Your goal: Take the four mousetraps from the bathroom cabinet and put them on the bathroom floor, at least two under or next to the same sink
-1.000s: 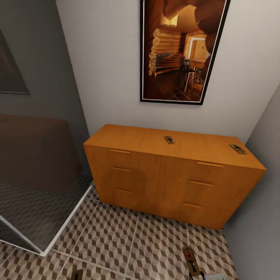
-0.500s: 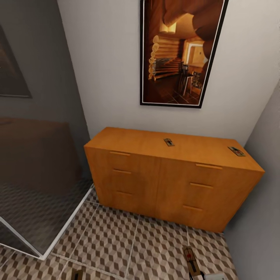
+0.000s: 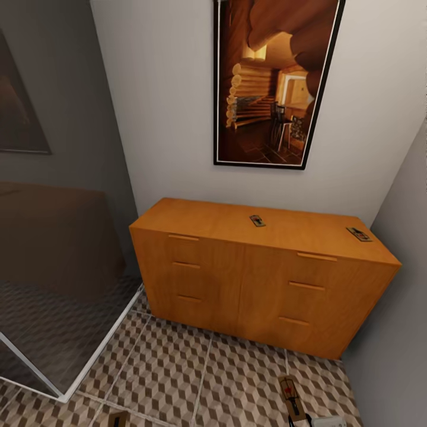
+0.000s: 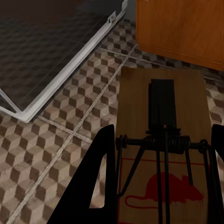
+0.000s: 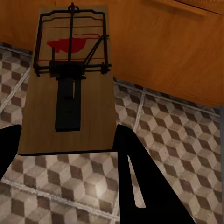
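Two mousetraps lie on top of the orange wooden cabinet: one near the middle, one at the right end. My left gripper is shut on a third mousetrap, held above the bathroom floor; its tip shows in the head view. My right gripper is shut on a fourth mousetrap, also seen low in the head view. The cube-patterned floor lies in front of the cabinet. The bathroom sink is out of view.
A glass shower screen with a white frame stands at the left. A framed picture hangs above the cabinet. A grey wall closes the right side, near the cabinet's end.
The whole head view has shifted slightly, with the cabinet lower and a little smaller, so the camera moved. Both held mousetraps keep their places at the bottom edge.
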`<state>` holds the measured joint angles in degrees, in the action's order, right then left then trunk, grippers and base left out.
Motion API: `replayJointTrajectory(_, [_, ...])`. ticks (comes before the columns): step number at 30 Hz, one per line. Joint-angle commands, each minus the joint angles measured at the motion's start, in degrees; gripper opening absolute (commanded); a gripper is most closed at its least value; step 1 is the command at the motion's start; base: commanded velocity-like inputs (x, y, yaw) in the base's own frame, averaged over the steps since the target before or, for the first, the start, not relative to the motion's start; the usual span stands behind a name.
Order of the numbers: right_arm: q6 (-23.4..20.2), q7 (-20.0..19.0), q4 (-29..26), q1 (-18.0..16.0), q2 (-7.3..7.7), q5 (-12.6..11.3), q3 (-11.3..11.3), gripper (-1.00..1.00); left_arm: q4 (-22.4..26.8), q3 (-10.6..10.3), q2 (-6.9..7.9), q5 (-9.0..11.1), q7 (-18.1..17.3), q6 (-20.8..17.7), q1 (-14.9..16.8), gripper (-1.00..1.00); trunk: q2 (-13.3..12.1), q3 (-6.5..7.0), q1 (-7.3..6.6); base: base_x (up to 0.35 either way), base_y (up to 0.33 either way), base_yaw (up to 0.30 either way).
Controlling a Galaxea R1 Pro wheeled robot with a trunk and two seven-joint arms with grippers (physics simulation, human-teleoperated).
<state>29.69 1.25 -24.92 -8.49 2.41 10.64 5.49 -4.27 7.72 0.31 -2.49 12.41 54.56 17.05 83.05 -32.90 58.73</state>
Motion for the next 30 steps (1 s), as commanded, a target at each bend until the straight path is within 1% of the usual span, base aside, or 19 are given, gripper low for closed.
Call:
replayJointTrajectory(1, [0.19,-0.11,0.05,-0.04,-0.03,0.43,0.27,-1.00,-0.21,0.37,0.01,-0.40,0.25,0.29,0.09,-1.00,0.03,0.04,0.00,0.000,0.000,0.000])
replayJointTrajectory(16, [0.21,-0.11,0.05,-0.04,-0.03,0.43,0.26,-1.00,-0.21,0.37,-0.02,-0.36,0.26,0.29,0.09,-1.00,0.03,1.41,0.00,0.000,0.000,0.000])
replayJointTrajectory(24, [0.26,-0.11,0.05,-0.04,-0.03,0.43,0.30,-1.00,-0.21,0.37,-0.01,-0.37,0.25,0.29,0.09,-1.00,0.03,1.60,0.00,0.000,0.000,0.004])
replayJointTrajectory(30, [0.21,0.14,0.05,-0.04,-0.03,0.43,0.31,-1.00,-0.21,0.37,-0.07,-0.38,0.26,0.29,0.09,-1.00,0.03,1.61,0.00,0.000,0.000,0.167])
